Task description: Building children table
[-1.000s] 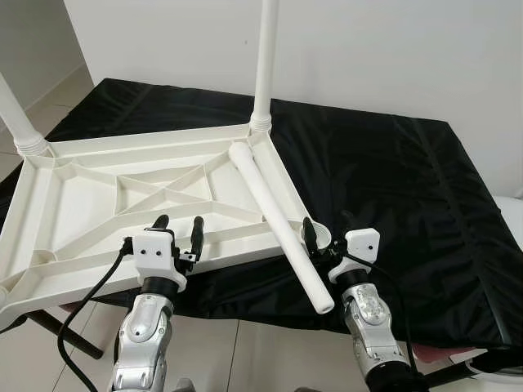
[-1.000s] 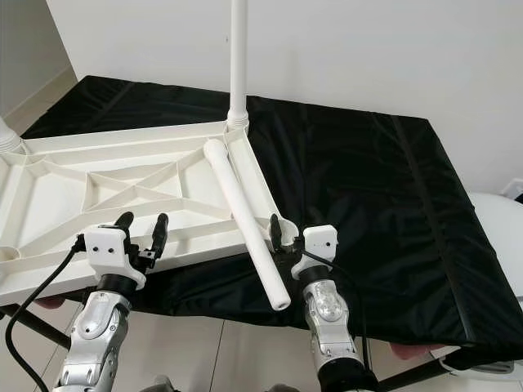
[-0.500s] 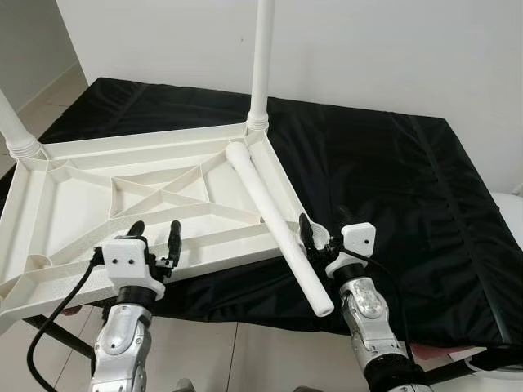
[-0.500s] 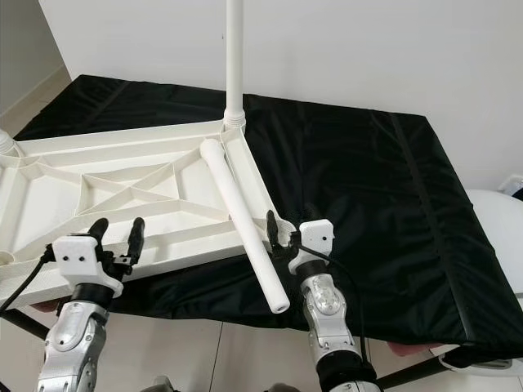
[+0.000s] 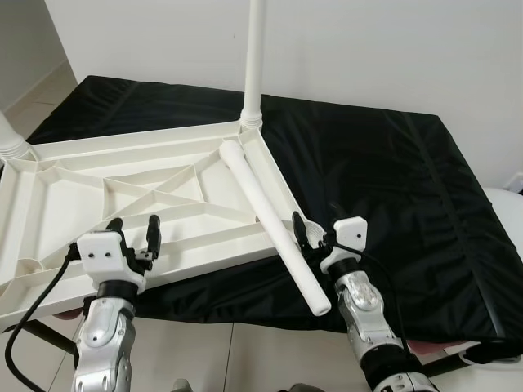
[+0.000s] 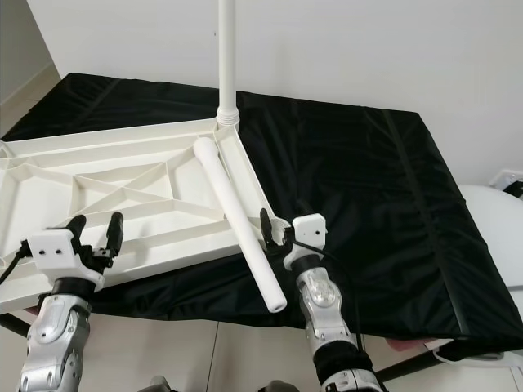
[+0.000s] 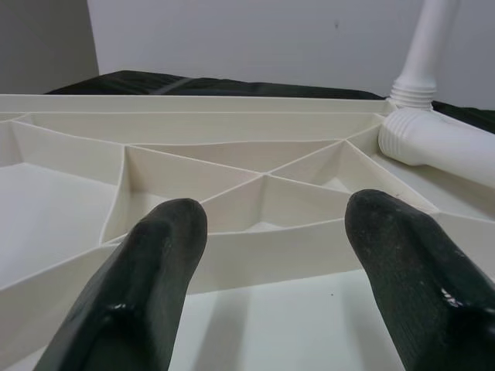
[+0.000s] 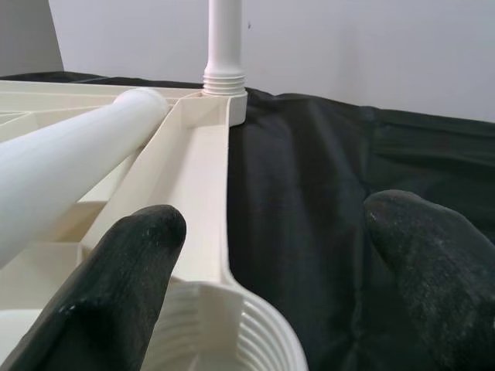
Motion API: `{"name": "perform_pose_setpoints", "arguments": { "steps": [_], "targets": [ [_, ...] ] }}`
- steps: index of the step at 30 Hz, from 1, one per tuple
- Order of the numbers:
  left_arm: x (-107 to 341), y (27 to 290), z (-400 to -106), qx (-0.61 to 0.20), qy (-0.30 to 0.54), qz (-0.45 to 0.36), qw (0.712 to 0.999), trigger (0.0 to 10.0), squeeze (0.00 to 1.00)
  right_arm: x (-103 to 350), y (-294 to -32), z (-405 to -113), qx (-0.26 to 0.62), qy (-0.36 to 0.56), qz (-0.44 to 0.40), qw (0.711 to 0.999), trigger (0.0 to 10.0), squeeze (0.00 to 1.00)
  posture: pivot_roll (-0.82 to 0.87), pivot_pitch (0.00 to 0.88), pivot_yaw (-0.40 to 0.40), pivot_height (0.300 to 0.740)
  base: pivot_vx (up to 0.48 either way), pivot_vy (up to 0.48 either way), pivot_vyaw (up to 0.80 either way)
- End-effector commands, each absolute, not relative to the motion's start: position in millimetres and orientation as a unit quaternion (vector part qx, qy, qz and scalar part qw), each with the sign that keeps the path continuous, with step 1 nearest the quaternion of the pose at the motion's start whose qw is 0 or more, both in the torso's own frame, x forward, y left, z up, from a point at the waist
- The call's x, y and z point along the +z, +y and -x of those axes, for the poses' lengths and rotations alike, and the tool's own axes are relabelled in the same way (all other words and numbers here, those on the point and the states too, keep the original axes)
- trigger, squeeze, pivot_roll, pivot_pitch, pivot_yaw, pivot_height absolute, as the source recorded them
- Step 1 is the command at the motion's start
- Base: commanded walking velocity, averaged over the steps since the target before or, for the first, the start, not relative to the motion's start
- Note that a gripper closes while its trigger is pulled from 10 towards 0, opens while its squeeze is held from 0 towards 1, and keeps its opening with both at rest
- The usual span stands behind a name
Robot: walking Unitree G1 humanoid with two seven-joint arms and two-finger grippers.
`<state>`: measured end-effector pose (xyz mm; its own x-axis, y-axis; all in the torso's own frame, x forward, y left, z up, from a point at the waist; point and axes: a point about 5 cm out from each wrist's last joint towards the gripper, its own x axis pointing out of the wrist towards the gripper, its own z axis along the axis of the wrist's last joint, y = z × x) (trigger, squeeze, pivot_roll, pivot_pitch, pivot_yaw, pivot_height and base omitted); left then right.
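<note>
A white plastic tabletop [image 5: 98,184] lies upside down on the black cloth, ribs facing up. One white leg [image 5: 253,57] stands screwed in at its far corner, another [image 5: 10,139] at the far left corner. A loose white leg [image 5: 274,224] lies across the tabletop, its near end jutting past the front edge. My left gripper [image 5: 133,233] is open over the tabletop's front rim. My right gripper [image 5: 312,233] is open just right of the loose leg, over a threaded corner socket [image 8: 224,328]. Nothing is between either pair of fingers [image 7: 147,278].
The black cloth [image 5: 384,180] covers a low surface that runs to a white wall. Pale tiled floor [image 5: 245,359] lies in front. A white rounded object [image 6: 498,237] sits at the right edge. Black frame bars show under the near corners.
The camera has shifted, so the whole scene sits a little further left. My left gripper has moved leftward along the tabletop's front part. The right gripper stays by the loose leg.
</note>
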<state>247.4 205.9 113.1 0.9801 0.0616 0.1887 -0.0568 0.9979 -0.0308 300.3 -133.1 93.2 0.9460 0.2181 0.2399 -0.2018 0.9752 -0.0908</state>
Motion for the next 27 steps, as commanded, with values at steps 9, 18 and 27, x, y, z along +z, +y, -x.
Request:
{"name": "perform_pose_setpoints", "arguments": {
  "steps": [9, 18, 27],
  "targets": [
    [107, 207, -254, 0.046, -0.075, 0.034, 0.996, 10.0, 0.0, 98, -139, -303, 0.114, -0.137, 0.044, 0.983, 10.0, 0.0, 0.1, 0.0, -0.078, 0.74, 0.0, 0.0, 0.0],
    [105, 202, -257, 0.041, -0.073, 0.036, 0.996, 10.0, 0.0, 100, -141, -306, 0.113, -0.139, 0.046, 0.983, 10.0, 0.0, 0.1, 0.0, -0.087, 0.74, 0.0, 0.0, 0.0],
    [106, 202, -261, 0.043, -0.074, 0.035, 0.996, 10.0, 0.0, 104, -142, -310, 0.109, -0.145, 0.046, 0.982, 10.0, 0.0, 0.09, 0.0, -0.077, 0.74, 0.0, 0.0, 0.0]
  ]
}}
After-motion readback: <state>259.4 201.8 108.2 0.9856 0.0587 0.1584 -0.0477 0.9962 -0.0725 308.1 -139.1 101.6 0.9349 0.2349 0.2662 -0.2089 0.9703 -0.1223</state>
